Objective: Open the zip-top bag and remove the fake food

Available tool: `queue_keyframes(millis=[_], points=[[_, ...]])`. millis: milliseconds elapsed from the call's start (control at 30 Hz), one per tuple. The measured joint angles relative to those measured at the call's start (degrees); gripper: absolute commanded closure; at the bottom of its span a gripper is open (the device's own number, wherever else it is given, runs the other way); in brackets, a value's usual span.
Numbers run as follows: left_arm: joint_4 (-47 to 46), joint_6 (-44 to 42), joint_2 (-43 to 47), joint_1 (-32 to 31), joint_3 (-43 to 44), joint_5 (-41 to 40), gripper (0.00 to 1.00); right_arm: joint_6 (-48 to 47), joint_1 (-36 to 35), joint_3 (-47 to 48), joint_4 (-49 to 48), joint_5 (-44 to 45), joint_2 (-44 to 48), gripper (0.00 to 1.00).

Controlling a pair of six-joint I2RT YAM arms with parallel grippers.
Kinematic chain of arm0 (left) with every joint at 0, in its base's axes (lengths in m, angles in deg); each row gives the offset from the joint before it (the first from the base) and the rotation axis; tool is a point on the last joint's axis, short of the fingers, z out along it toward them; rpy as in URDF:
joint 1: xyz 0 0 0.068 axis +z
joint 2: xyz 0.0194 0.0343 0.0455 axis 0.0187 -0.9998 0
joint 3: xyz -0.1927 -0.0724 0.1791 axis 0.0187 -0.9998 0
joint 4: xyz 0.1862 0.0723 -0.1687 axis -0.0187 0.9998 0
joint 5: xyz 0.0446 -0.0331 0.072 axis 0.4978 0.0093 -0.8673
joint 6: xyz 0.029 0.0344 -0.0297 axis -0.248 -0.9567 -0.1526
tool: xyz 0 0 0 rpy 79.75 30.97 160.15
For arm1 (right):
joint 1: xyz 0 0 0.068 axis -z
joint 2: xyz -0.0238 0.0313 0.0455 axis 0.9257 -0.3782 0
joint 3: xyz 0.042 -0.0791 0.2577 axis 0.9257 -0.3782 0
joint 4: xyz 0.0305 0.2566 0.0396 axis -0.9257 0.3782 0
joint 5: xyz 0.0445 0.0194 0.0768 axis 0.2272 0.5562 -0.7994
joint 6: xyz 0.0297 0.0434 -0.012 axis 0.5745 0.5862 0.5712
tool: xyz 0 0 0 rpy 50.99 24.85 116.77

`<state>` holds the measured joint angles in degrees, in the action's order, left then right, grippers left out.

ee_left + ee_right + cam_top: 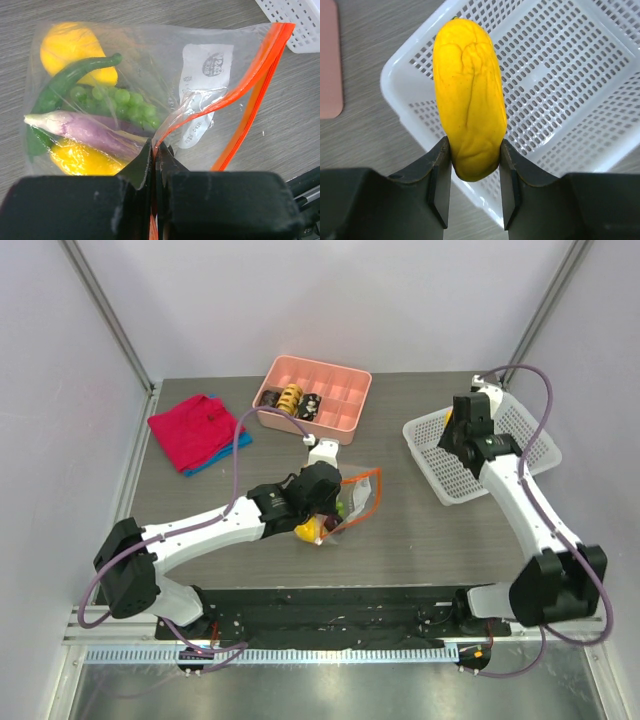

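Note:
The clear zip-top bag (358, 495) (200, 85) lies mid-table with its orange zipper strip (260, 75) gaping. My left gripper (330, 512) (155, 150) is shut on one lip of that strip. Inside the bag lie fake food pieces: a yellow piece (75, 47), a green long vegetable (75, 75), green grapes (122, 100), a purple eggplant (85, 127) and another yellow piece (85, 157). My right gripper (455, 430) (475, 152) is shut on a long yellow fake fruit (470, 95), held above the back-left part of the white basket (525, 435) (570, 75).
A pink compartment tray (345, 390) (329, 60) with black and yellow pieces (290, 400) stands at the back centre. A red folded cloth (195, 428) lies at the back left. The white basket sits at the right, close to the table's edge.

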<state>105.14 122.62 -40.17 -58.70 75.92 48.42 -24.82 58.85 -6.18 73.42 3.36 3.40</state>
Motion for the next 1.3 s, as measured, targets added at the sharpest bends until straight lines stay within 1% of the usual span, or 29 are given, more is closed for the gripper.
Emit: queue_keyframes(millis=[100, 200, 300, 333, 400, 433, 467, 600, 700, 800, 867, 933, 1033, 1067, 1133, 1167, 1200, 1233, 1267, 1300], points=[[0.1, -0.4, 0.1, 0.0, 0.1, 0.9, 1.0, 0.0, 3.6, 1.0, -3.1, -3.7, -6.8, 0.98], [1.0, -1.2, 0.1, 0.0, 1.2, 1.8, 1.0, 0.1, 6.7, 1.8, -5.1, -6.8, -12.5, 0.92], [1.7, -1.6, 0.2, 0.0, 2.7, 2.4, 1.0, 0.3, 9.6, 2.9, -6.7, -9.7, -17.6, 0.74], [1.8, -1.8, 0.3, 0.0, 3.0, 2.6, 1.0, 0.3, 10.1, 3.1, -7.0, -10.6, -19.1, 0.58], [2.2, -2.4, 0.5, 0.1, 3.7, 2.9, 1.0, 0.5, 11.1, 3.1, -7.2, -11.6, -21.1, 0.4], [2.2, -2.5, 0.5, 0.2, 3.8, 2.9, 1.0, 0.7, 11.3, 3.1, -7.1, -12.0, -21.7, 0.27], [2.4, -2.8, 0.7, 0.2, 4.1, 3.1, 1.0, 0.9, 11.4, 3.1, -7.0, -12.1, -22.0, 0.19], [2.8, -3.3, 0.8, 0.8, 4.8, 3.9, 1.0, 0.6, 10.5, 3.6, -5.6, -10.9, -22.0, 0.17], [3.4, -3.8, 0.8, 1.1, 5.2, 4.3, 1.0, 0.7, 8.6, 3.5, -4.0, -8.8, -20.2, 0.17], [3.5, -4.2, 1.2, 1.5, 5.2, 4.6, 1.0, 0.9, 3.7, 2.6, -2.2, -6.2, -15.1, 0.18], [3.6, -4.3, 1.8, 1.7, 5.2, 4.9, 1.0, 0.9, -3.3, 2.3, -1.2, -4.3, -10.0, 0.22], [3.8, -4.3, 2.5, 1.9, 5.2, 5.0, 1.0, 1.0, -12.0, 1.9, -0.7, -3.8, -4.7, 0.28], [4.0, -4.4, 3.3, 2.1, 5.2, 5.3, 1.0, 1.3, -22.9, -0.3, -0.3, -4.1, 2.6, 0.32], [4.1, -4.4, 3.6, 2.1, 5.2, 5.4, 1.0, 1.4, -25.2, -1.1, -0.1, -3.9, 4.4, 0.33], [4.3, -4.4, 3.9, 2.2, 5.2, 5.5, 1.0, 1.7, -29.6, -3.1, 1.0, -3.9, 8.0, 0.38], [4.4, -4.4, 3.9, 2.2, 5.2, 5.6, 1.0, 1.9, -31.3, -3.9, 1.2, -4.1, 9.0, 0.42], [4.5, -4.4, 4.0, 2.2, 5.2, 5.6, 1.0, 2.1, -32.5, -4.6, 1.3, -4.6, 9.4, 0.48], [4.6, -4.4, 4.0, 2.2, 5.2, 5.8, 1.0, 2.3, -33.4, -5.3, 1.2, -5.4, 9.6, 0.51], [4.6, -4.4, 4.1, 2.2, 5.2, 5.8, 1.0, 2.5, -34.3, -6.2, 1.0, -6.4, 9.7, 0.55], [4.7, -4.4, 4.2, 2.2, 5.2, 5.8, 1.0, 2.8, -35.1, -7.2, 0.8, -7.3, 9.5, 0.61]])
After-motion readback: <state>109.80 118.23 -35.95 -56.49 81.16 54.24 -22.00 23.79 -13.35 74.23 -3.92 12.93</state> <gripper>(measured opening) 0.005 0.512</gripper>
